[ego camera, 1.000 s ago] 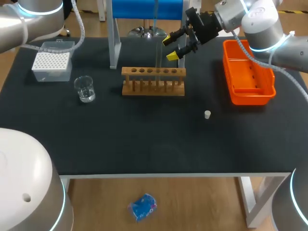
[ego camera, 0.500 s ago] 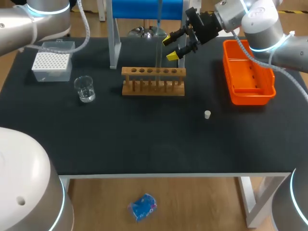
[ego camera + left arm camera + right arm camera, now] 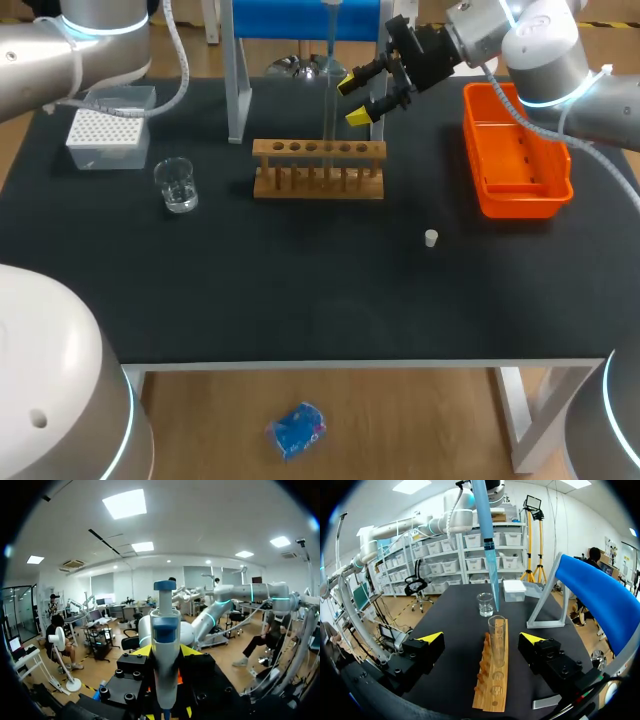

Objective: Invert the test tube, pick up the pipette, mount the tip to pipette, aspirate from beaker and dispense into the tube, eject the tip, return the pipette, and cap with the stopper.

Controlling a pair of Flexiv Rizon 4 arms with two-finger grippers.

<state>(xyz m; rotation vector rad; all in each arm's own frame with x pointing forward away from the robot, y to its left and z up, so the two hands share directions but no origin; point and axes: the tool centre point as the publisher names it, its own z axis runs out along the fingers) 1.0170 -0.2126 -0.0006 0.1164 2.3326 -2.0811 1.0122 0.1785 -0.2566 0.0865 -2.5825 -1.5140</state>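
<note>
In the left wrist view a white and blue pipette [image 3: 165, 640] stands upright between the yellow tips of my left gripper [image 3: 166, 652], which is shut on it. Its long blue tip [image 3: 487, 535] hangs just above the mouth of a clear test tube [image 3: 496, 637] standing upright in the wooden rack [image 3: 492, 680]. From the head view the tip [image 3: 328, 40] comes down over the tube [image 3: 327, 130]; the left gripper itself is above that view. My right gripper [image 3: 353, 100] stays open behind the rack [image 3: 318, 170], fingers either side of the tube but apart from it. A white stopper [image 3: 430, 238] lies on the table.
A glass beaker [image 3: 178, 185] stands left of the rack, with the white tip box [image 3: 105, 128] behind it. An orange tray [image 3: 515, 150] sits at the right. Two grey legs carry a wide blue panel behind the rack.
My left arm has shifted slightly to the right at the top left, and the pipette's tip has come a little lower over the tube. The right arm has not moved.
</note>
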